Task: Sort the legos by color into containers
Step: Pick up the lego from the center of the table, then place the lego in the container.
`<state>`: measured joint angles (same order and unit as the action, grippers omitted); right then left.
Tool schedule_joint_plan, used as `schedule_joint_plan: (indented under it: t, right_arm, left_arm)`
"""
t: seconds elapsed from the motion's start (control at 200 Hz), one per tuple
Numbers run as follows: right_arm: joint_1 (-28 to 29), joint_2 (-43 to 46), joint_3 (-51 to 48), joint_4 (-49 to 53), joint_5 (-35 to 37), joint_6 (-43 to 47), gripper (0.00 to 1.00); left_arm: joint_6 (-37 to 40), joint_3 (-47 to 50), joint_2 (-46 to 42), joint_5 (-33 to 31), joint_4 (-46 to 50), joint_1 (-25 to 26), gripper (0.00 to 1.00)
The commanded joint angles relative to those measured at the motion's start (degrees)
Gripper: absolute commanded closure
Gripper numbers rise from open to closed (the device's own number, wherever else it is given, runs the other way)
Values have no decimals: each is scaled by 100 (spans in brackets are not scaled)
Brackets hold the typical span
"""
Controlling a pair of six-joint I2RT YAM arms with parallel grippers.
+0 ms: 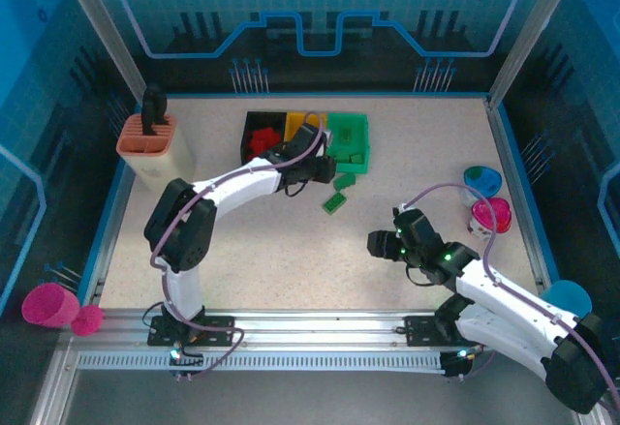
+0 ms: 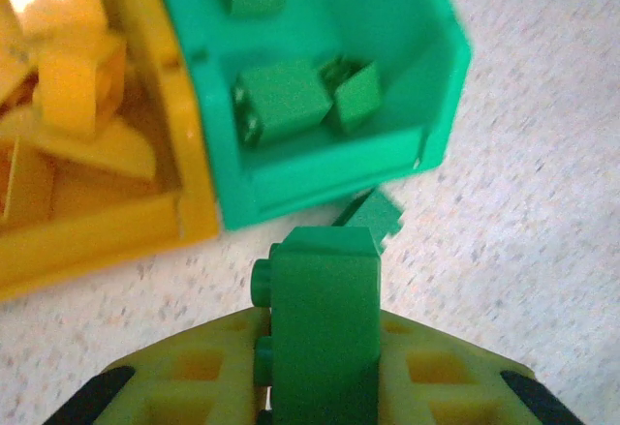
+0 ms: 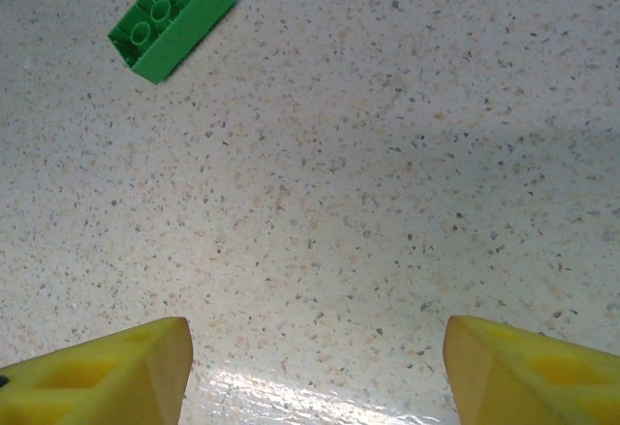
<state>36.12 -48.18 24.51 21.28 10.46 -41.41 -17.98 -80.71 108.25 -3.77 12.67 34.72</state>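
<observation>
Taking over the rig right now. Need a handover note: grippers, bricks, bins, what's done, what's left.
Left gripper: shut on a green brick, just short of the green bin.
Right gripper: open, empty, above the table.
Done: red bricks in the black bin; yellow bricks in the yellow bin; some green bricks in the green bin.
Left: drop the held brick in, then a loose green brick by that bin and another green brick farther out.
</observation>
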Motion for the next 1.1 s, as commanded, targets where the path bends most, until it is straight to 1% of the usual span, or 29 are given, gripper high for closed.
schedule_joint_plan:
  t: [0.0,0.135,0.295,0.425,0.775,0.86,0.935,1.005,1.055,1.096]
  right_arm:
    - [93,126,-146,-100,16,-156,30]
    - [106,292,-215,18,18,-191,30]
    - [114,526,-300,156,62,-207,30]
    - [117,582,-338,175,45,-234,30]
    - [125,569,-305,179,11,-231,30]
    - [131,584,-297,206,13,-238,30]
    - [132,599,-300,223,13,-241,30]
    - [132,608,-290,245,-4,-251,30]
    - [137,602,-274,254,-16,-254,30]
    - [140,600,-256,275,-24,-254,30]
  left_arm:
    - [-30,-448,301,198,-447,-57,77]
    - [-193,-962,815,340,-553,-139,77]
    - [-224,-1327,1183,275,-797,-165,76]
    - [-206,-1853,1583,226,-564,-181,75]
    - [-172,-2812,2317,5,-105,-241,72]
    - [-138,-2980,2396,12,23,-244,66]
    - [-93,-3012,2364,14,19,-242,64]
    - [-4,-3004,2238,-8,-58,-246,58]
    - [67,-3016,2137,-53,-71,-242,53]
    - [115,-3037,2021,-58,-67,-246,46]
